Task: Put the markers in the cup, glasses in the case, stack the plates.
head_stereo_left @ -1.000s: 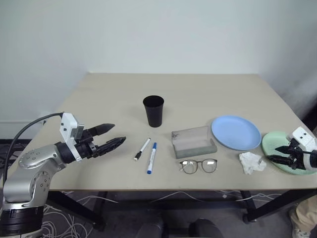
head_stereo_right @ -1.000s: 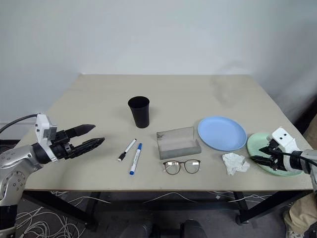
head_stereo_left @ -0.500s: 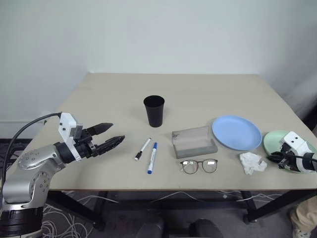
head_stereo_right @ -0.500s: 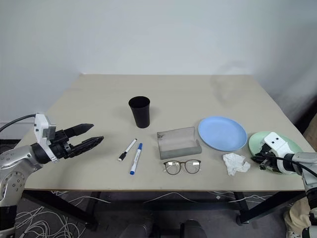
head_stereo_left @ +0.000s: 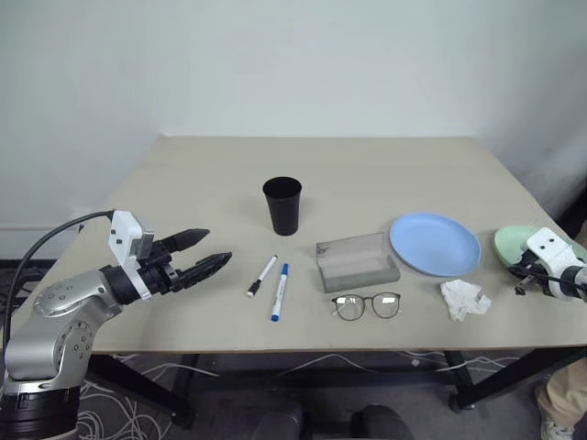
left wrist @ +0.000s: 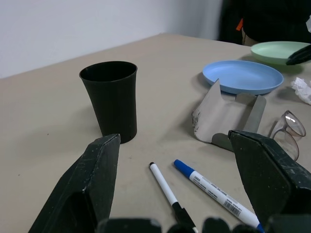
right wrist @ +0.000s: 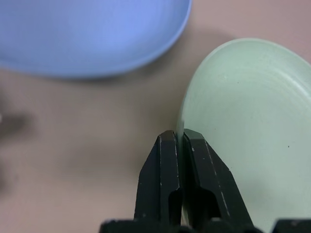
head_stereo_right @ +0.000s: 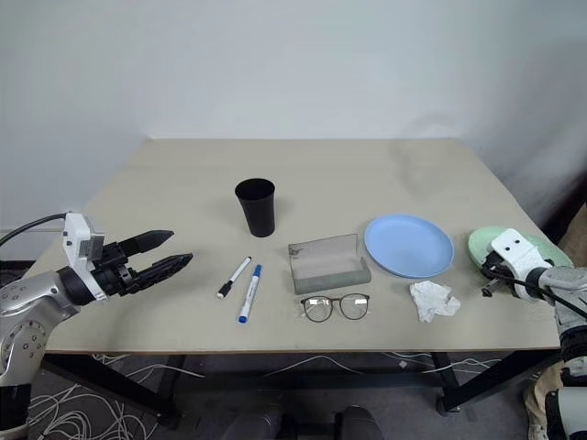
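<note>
One plate, the mint green plate [right wrist: 243,121], has just been taken by its rim: a second ago the right gripper [right wrist: 181,141] stood open over it, and now its jaws are closed on the plate's near-left edge, as the right wrist view shows. The plate has been tipped up at the far right of the tabletop [head_stereo_left: 367,174], which suggests the lift toward the light blue plate [head_stereo_left: 435,244] just to its left has begun, so stacking is judged under way. The crumpled tissue [head_stereo_left: 464,298] lies near the two plates. The left gripper [head_stereo_left: 204,249] is held with jaws open and empty above the left edge. The black-capped marker [head_stereo_left: 261,276] and blue-capped marker [head_stereo_left: 280,291] lie side by side near the black cup [head_stereo_left: 282,205]; the glasses [head_stereo_left: 367,305] rest just near of the open grey case [head_stereo_left: 356,261], all untouched
</note>
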Controlling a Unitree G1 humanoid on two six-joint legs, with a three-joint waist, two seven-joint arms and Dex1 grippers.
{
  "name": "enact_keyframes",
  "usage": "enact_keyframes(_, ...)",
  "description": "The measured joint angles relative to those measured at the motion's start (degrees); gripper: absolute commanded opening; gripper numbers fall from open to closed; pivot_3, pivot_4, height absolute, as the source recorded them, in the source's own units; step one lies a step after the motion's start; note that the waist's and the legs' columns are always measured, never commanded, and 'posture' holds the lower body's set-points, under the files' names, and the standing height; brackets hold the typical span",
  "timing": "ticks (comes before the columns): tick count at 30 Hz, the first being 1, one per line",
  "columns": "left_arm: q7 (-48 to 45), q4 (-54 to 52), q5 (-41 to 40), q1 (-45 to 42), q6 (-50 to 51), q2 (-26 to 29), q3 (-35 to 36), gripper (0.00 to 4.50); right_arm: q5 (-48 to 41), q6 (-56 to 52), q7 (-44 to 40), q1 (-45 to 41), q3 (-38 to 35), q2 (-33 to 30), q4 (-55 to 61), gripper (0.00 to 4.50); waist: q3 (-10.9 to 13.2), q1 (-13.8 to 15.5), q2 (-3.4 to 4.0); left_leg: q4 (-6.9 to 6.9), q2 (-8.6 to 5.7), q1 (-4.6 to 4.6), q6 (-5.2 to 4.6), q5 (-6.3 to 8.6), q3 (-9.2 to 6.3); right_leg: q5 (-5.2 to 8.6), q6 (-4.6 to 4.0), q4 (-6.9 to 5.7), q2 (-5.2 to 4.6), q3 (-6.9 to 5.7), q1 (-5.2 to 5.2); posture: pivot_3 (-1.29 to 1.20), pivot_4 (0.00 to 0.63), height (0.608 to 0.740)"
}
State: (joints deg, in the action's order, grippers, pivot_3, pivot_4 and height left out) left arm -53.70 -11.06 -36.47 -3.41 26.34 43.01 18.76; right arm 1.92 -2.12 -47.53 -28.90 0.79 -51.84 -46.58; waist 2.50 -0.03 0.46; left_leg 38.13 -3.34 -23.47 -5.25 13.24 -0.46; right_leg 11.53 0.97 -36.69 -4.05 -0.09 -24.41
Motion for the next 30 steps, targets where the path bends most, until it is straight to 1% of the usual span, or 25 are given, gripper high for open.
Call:
enact_keyframes(4, 0.0, 0.0, 0.0, 0.0, 0.0, 0.0, 0.0, 3.77, 0.0, 1.2, -0.2, -0.4, 0.0, 1.8, 2.2, 0.06, 0.0, 0.0, -0.01, 0.0, 0.0, 0.0, -0.01, 0.0, 0.0, 0.0, 0.0, 0.03, 0.01, 0.0, 0.02, 0.0, 0.0, 0.731)
enact_keyframes(7, 0.0, 0.0, 0.0, -0.1, 0.0, 0.0, 0.0, 3.77, -1.0, 0.8, -2.6, -0.3, 0.1, 4.2, 8.2, 0.06, 0.0, 0.0, 0.01, 0.0, 0.0, -0.01, -0.01, 0.0, 0.01, 0.03, 0.05, 0.0, 0.04, 0.03, 0.02, 0.0, 0.0, 0.731)
enact_keyframes(12, 0.1, 0.0, -0.1, -0.1, 0.0, 0.0, 0.0, 3.77, -3.7, -3.5, -6.7, 0.6, 0.7, 6.6, 20.9, 0.06, 0.0, 0.3, 0.0, 0.01, 0.02, 0.0, -0.01, 0.0, -0.02, 0.05, 0.08, 0.01, 0.03, -0.04, 0.01, 0.0, 0.0, 0.731)
enact_keyframes(16, 0.1, 0.0, -0.2, -0.1, 0.0, 0.0, 0.2, 3.77, -4.3, -6.0, -8.2, 2.0, 1.9, 8.2, 26.7, 0.06, 0.0, 0.6, -0.03, 0.01, 0.01, -0.01, -0.02, 0.0, -0.02, 0.05, 0.08, 0.03, 0.01, -0.04, 0.01, 0.0, 0.0, 0.731)
enact_keyframes(22, 0.5, -0.2, -0.3, 0.6, 0.1, 0.0, 0.6, 3.77, -4.7, -9.4, -10.6, 3.3, 4.5, 9.5, 28.8, 0.06, 0.0, 0.7, -0.02, -0.02, 0.01, -0.03, -0.01, 0.0, -0.02, 0.0, -0.01, 0.03, 0.01, -0.03, -0.04, 0.0, 0.0, 0.731)
enact_keyframes(30, 1.0, -0.7, -0.4, 1.0, 0.2, 0.0, 0.7, 3.77, -4.6, -9.4, -10.9, 3.4, 4.7, 9.7, 29.1, 0.06, 0.0, 0.7, -0.02, -0.02, 0.02, -0.03, -0.01, 0.0, -0.02, 0.02, 0.04, 0.03, 0.02, -0.04, -0.05, 0.0, 0.0, 0.731)
